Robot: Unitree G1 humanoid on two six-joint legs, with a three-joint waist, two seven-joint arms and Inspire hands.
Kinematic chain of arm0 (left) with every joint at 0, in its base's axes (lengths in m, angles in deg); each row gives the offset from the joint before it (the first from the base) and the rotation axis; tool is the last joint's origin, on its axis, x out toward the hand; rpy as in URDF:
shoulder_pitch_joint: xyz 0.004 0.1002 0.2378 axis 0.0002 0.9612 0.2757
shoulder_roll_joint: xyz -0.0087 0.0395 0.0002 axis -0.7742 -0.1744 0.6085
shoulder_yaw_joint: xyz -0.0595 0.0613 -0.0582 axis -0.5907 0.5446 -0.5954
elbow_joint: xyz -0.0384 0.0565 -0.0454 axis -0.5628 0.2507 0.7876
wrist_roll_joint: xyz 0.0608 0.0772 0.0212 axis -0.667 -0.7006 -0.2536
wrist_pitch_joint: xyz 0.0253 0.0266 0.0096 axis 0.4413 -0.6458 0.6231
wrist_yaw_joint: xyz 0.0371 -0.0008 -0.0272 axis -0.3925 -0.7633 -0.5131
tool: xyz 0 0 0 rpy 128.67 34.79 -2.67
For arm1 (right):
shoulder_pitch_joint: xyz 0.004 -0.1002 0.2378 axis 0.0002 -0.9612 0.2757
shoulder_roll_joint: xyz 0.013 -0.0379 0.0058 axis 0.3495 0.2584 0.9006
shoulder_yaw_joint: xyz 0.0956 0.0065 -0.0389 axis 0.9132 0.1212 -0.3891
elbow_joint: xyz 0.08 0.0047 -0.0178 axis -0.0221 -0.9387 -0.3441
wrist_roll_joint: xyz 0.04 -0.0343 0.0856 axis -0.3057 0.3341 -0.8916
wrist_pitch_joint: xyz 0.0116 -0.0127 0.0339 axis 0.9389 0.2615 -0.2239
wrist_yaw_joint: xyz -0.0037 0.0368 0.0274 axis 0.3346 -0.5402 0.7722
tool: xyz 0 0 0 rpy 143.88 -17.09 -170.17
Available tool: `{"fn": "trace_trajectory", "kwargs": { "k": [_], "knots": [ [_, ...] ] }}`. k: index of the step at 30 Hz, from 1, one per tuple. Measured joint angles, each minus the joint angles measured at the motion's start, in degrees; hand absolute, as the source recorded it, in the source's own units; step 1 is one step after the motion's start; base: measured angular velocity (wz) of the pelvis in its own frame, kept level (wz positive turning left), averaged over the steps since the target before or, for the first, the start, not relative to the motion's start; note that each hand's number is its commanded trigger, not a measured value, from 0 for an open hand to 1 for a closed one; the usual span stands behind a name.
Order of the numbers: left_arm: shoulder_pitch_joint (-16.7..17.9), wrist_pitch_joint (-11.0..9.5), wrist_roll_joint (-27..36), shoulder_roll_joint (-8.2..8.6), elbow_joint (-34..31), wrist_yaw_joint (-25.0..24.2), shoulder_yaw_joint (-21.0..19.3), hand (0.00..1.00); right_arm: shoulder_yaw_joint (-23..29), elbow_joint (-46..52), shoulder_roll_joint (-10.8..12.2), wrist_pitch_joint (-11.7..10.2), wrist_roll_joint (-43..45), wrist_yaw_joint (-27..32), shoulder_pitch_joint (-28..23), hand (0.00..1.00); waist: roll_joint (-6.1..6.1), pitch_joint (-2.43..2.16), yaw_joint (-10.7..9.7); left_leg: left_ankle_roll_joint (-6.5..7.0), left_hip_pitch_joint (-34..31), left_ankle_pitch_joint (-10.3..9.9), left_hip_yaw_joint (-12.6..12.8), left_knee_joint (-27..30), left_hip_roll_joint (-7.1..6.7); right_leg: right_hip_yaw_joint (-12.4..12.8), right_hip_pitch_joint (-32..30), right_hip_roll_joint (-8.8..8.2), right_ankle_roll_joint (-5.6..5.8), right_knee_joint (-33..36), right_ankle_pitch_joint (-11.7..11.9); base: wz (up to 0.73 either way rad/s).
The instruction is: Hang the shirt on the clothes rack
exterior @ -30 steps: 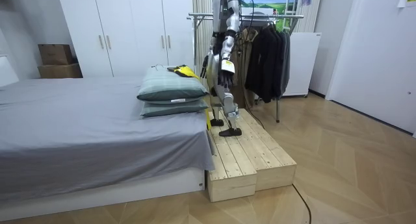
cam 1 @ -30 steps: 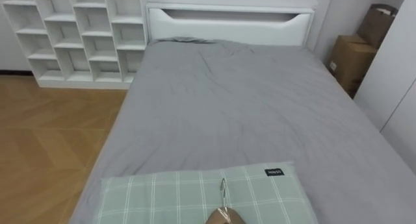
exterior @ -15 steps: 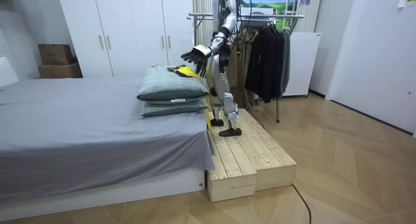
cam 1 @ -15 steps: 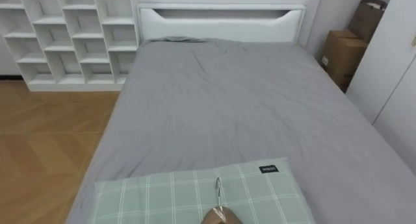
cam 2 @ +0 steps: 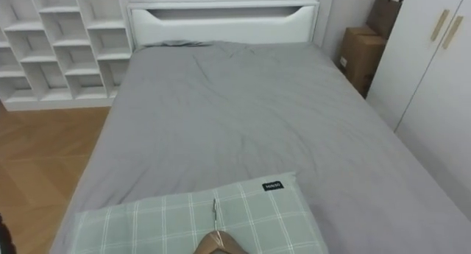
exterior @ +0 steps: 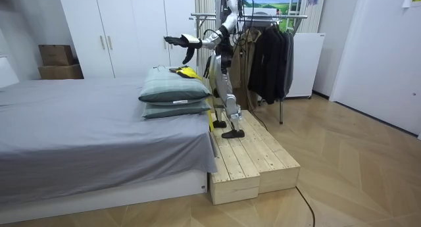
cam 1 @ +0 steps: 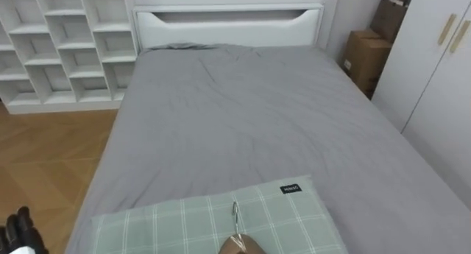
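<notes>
Near pillows [exterior: 174,89], left hand [exterior: 174,39] held forward, fingers straight

The sheet [cam 1: 243,121] was plain grey; the pillow [cam 1: 162,224] was pale green, checked in white. Headboard [cam 1: 228,26], shelves [cam 1: 59,48] and wardrobe doors [cam 1: 434,85] were all white. The floor [cam 1: 44,158] was tan herringbone wood, the boxes [cam 1: 364,55] brown, the garment [exterior: 187,72] yellow.
</notes>
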Motion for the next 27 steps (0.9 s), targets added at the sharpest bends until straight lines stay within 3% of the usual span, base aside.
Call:
{"fn": "trace_trajectory", "kwargs": {
  "k": [7, 13, 21, 27],
  "knots": [
    [-0.31, -0.18, 0.03, 0.0, -0.32, -1.06, 3.15, 0.0, -0.35, -0.06, -0.1, -0.03, 0.47, -0.51, 0.59, 0.0, -0.19, 0.08, -0.74, 0.0, 0.13, 0.0, -0.22, 0.06, 0.04, 0.21, -0.06, 0.09, -0.04, 0.04, 0.03, 0.0],
    [-1.26, -0.49, 0.01, 0.01, -0.39, -4.42, 6.69, 0.0, -1.78, -0.49, -0.03, -0.67, 2.19, -0.56, 1.96, 0.0, -0.75, 0.46, -1.39, 0.0, 0.09, -0.01, 0.27, -0.21, 0.07, 1.37, -0.34, 0.48, 0.01, -0.02, -0.01, -0.05],
    [-2.32, -3.64, -0.13, -0.09, -1.93, -9.75, 10.65, 0.0, -1.63, -0.78, 0.22, -2.49, 2.21, -0.59, 2.02, 0.0, -0.26, 0.69, -2.12, 0.0, 0.52, -0.01, 1.43, -0.05, 0.59, 1.83, -0.05, 0.67, 0.02, -0.15, -0.01, -0.05],
    [-2.32, -3.83, -0.03, -0.32, -1.96, -12.97, 11.51, 0.0, -1.62, -0.82, 0.27, -2.62, 2.24, -0.64, 2.06, 0.0, -0.18, 0.65, -2.83, -0.01, 0.61, 0.0, 1.83, 0.04, 0.6, 1.83, -0.03, 0.65, 0.02, -0.15, -0.02, -0.03]
  ]
}}
